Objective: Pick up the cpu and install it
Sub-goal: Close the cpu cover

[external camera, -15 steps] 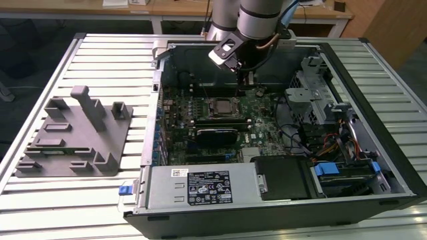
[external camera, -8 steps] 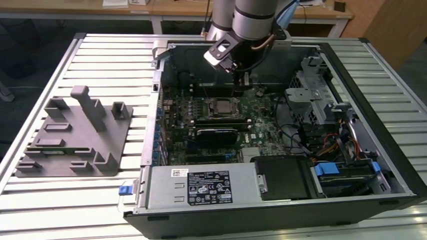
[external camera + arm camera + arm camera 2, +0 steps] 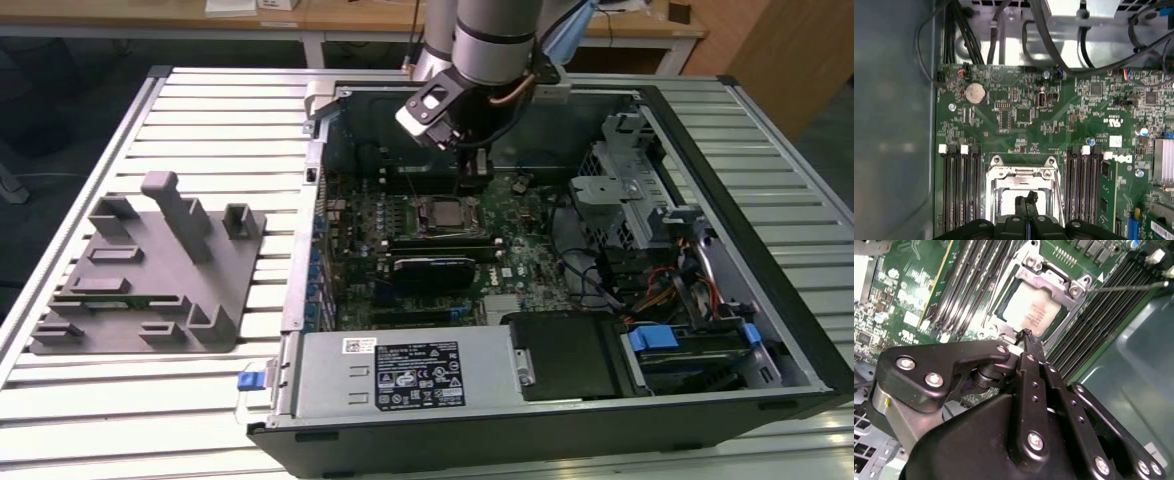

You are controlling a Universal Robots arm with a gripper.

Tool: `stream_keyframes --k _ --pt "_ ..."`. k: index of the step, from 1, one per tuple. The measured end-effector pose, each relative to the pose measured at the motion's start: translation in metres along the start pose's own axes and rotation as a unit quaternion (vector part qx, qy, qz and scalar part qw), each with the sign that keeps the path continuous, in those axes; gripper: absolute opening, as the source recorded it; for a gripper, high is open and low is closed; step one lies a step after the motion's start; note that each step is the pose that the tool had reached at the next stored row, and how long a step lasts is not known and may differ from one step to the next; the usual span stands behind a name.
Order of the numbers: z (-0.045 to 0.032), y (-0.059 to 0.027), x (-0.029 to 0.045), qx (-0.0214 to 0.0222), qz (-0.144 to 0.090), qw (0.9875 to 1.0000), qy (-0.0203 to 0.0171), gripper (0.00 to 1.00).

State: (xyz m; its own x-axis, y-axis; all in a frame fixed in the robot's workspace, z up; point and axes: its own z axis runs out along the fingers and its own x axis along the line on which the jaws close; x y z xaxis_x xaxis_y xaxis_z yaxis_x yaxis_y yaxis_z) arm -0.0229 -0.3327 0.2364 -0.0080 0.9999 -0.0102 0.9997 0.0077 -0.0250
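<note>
A pale slatted metal table [image 3: 200, 120] carries the whole set-up, with wooden desks [image 3: 360, 15] behind it at the far edge of the room. Most of the table is taken by an open computer case [image 3: 534, 445] lying on its side. Beside the case, toward the exterior view's left, rests a grey plastic fixture tray [image 3: 134, 290] with upright pegs. Inside the case the green motherboard [image 3: 527, 255] covers the floor, a silver power supply [image 3: 400, 375] fills the near corner, and a metal drive cage [image 3: 621, 190] stands on the exterior view's right. The grey arm [image 3: 494, 30] comes down into the case from its far wall. The first wrist view adds black cables [image 3: 999, 30], a coin battery [image 3: 974, 93] and the memory slots [image 3: 961, 185] flanking the metal socket frame [image 3: 1004, 172] in the middle of the case. The second wrist view shows the socket more closely: the cpu [image 3: 1031, 310] lies flat in that socket, silver top up. The gripper [image 3: 1026, 335] hangs right at the cpu's edge, its black fingers [image 3: 1029, 365] pressed together with nothing between them; contact with the chip cannot be told.
</note>
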Motion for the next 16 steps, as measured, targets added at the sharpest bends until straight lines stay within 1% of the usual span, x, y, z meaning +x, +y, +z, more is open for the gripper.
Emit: stream_keyframes --k 9,13,16 --pt "0.0088 -0.0105 -0.0001 0.0 0.0 1.0 0.0 0.11" --pt "0.0116 -0.0157 -0.0002 0.0 0.0 1.0 0.0 0.11" --pt "0.0123 -0.0175 -0.0002 0.0 0.0 1.0 -0.0001 0.11"
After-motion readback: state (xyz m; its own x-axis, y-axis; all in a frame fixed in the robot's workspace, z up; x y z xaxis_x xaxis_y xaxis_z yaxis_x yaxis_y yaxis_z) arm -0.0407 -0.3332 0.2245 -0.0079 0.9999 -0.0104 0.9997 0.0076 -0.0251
